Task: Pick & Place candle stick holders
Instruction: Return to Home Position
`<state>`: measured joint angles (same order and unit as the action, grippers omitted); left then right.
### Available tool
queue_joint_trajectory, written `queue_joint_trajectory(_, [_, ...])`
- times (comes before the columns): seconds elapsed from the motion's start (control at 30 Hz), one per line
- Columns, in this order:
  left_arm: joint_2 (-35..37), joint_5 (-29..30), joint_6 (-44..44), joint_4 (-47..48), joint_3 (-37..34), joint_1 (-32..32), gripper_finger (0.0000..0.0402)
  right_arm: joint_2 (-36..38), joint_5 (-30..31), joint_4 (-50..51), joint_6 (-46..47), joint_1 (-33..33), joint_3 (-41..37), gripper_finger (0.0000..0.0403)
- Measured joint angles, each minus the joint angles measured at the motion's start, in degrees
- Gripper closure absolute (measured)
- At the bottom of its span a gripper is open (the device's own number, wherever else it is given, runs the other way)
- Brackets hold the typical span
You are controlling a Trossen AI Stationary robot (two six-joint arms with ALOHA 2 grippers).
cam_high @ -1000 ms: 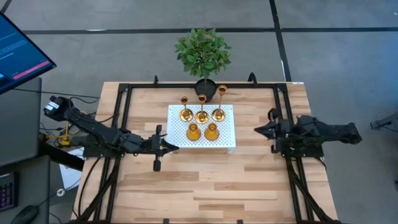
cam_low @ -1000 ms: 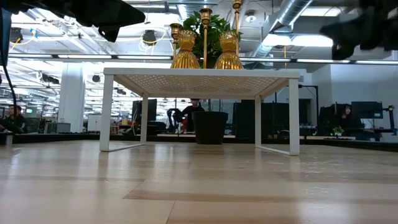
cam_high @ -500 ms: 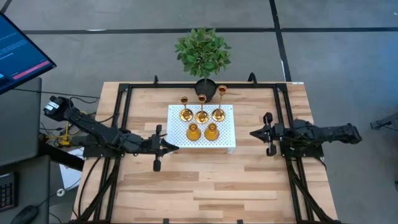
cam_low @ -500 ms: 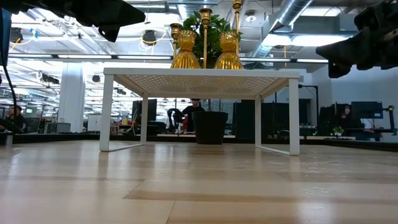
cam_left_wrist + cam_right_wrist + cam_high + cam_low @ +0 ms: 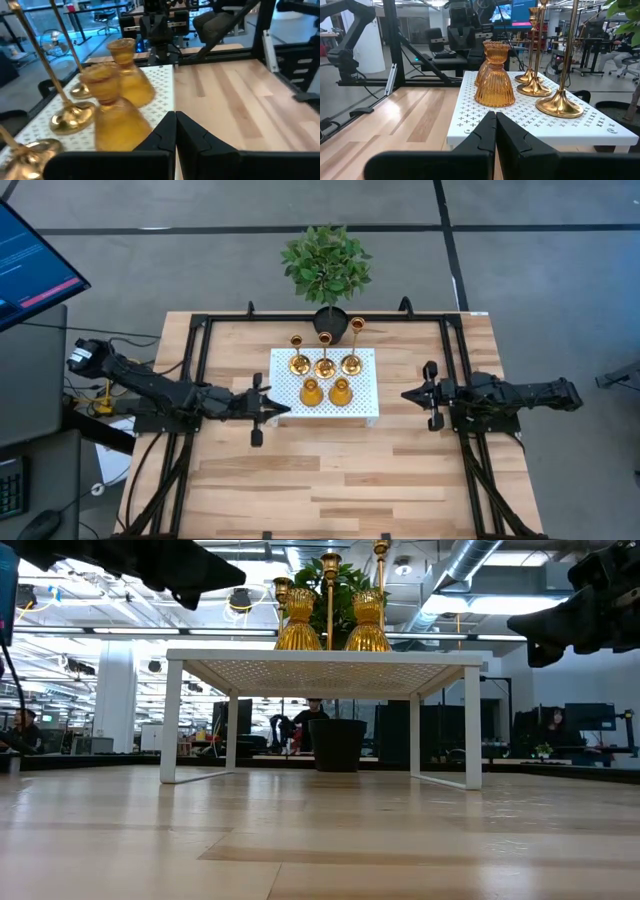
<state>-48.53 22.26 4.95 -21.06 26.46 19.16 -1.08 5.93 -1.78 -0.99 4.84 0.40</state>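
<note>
Five candle stick holders (image 5: 325,378) stand upright on a white perforated shelf (image 5: 368,406) at the far centre of the wooden table (image 5: 400,470).

- **Tall holders:** Three tall holders (image 5: 325,367), slim-stemmed with round gold bases, form the far row, side by side and apart from one another.
- **Short holders:** Two short holders (image 5: 325,392), bulbous and amber-gold, form the near row. They stand close together, but do not touch.
- **Shelf:** In the low view the shelf (image 5: 320,657) stands on white legs, with open space beneath it.
- **Plant:** A green plant (image 5: 326,265) in a black pot sits just beyond the shelf's far edge.

**Left gripper** (image 5: 281,409): it is just beside the shelf's near-left corner. In the low view it hangs higher than the shelf top (image 5: 195,578). Its wrist view shows the fingers (image 5: 165,131) pressed together with nothing between them, and the short holders (image 5: 116,102) close ahead.

**Right gripper** (image 5: 406,394): it is to the right of the shelf, with bare table between them, and is also raised (image 5: 545,635). Its fingers (image 5: 486,131) are clenched on nothing and point at the shelf's right edge.

**Writing:** A monitor (image 5: 30,260) at the far left shows lines of text too small to read. No brand or label is legible on the holders or the shelf.
</note>
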Motion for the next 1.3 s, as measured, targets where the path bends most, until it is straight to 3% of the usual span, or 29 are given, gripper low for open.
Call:
queue_joint_trajectory(0.23, [3.5, -5.2, 1.2, 1.7, 0.0, -7.8, 0.0399, 0.0, 0.0, 0.0, 0.0, 0.0, 0.0, 0.0403])
queue_joint_trajectory(0.57, [24.9, -6.5, 1.0, 22.2, 0.0, -9.5, 0.0399, 0.0, 0.1, 0.0, 0.0, 0.0, 0.0, 0.0403])
queue_joint_trajectory(0.73, [30.8, -9.3, 0.7, 28.9, 0.0, -9.5, 0.0399, 0.0, 0.1, 0.0, 0.0, 0.0, 0.0, 0.0403])
queue_joint_trajectory(1.13, [40.7, -9.6, 0.6, 35.6, -0.2, -9.5, 0.0399, 0.0, 0.1, 0.0, 0.0, 0.0, -0.1, 0.0403])
queue_joint_trajectory(1.3, [42.6, -9.9, 0.6, 32.4, -7.1, -9.5, 0.0399, 0.0, 0.1, 0.0, 0.0, 0.0, -0.1, 0.0403])
